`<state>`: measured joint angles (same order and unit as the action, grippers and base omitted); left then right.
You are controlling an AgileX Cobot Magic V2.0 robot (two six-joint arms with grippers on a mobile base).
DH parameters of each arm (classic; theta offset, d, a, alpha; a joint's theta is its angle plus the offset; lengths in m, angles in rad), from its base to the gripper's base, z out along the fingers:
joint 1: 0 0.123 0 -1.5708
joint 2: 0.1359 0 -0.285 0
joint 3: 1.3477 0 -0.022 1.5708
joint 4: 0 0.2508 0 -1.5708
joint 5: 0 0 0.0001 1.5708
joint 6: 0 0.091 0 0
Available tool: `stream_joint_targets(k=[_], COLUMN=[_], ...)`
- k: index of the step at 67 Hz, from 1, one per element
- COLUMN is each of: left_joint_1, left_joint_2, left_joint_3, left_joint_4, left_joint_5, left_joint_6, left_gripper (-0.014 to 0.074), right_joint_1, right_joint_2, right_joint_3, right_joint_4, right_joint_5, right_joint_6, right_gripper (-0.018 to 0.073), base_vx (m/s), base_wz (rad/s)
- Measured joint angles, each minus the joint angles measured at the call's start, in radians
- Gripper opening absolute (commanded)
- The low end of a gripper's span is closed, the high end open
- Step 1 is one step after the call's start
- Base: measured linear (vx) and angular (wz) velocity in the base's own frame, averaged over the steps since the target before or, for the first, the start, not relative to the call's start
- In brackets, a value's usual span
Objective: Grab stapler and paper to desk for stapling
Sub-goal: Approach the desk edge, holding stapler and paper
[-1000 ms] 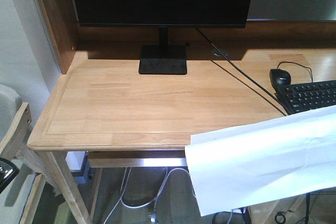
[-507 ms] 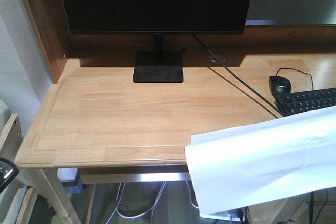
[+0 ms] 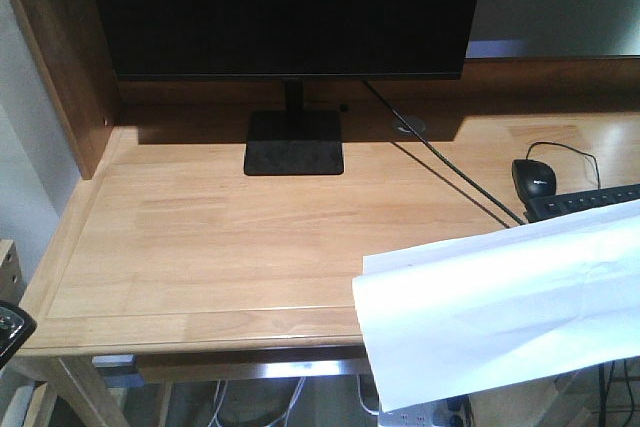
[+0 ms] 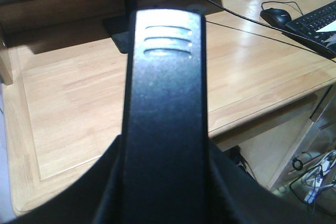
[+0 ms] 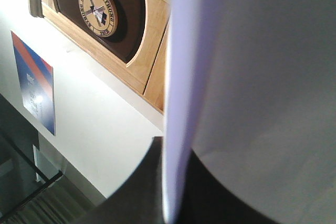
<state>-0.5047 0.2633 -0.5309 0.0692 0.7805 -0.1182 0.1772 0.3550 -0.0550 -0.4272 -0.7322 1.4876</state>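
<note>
In the right wrist view, a round badge set in a dark plaque carries rim lettering that looks like "XIHONG" (the remaining letters blur). The blue-and-red poster has white print too small to read. The mark on the mouse on the surface and the legends on the keyboard are illegible.

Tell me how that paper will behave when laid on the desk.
Likely floppy: the paper shows creases and a bowed edge while held. Probably very light, so it may slide on the smooth desk once the jaws release.
</note>
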Motion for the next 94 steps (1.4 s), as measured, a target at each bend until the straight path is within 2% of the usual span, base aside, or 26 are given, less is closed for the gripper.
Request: stream_joint_targets(k=[94], left_joint_1=[0.000], left_joint_2=[0.000], left_joint_3=[0.000], left_joint_4=[0.000], left_joint_5=[0.000], left_joint_6=[0.000], left_gripper=[-0.0007], right_joint_1=[0.000], right_joint_2=[0.000], right_joint_3=[0.000], right_joint_4=[0.000], right_joint_5=[0.000], right_joint_6=[0.000], right_gripper=[-0.0006], base_vx=[0.03], base_wz=[0.00])
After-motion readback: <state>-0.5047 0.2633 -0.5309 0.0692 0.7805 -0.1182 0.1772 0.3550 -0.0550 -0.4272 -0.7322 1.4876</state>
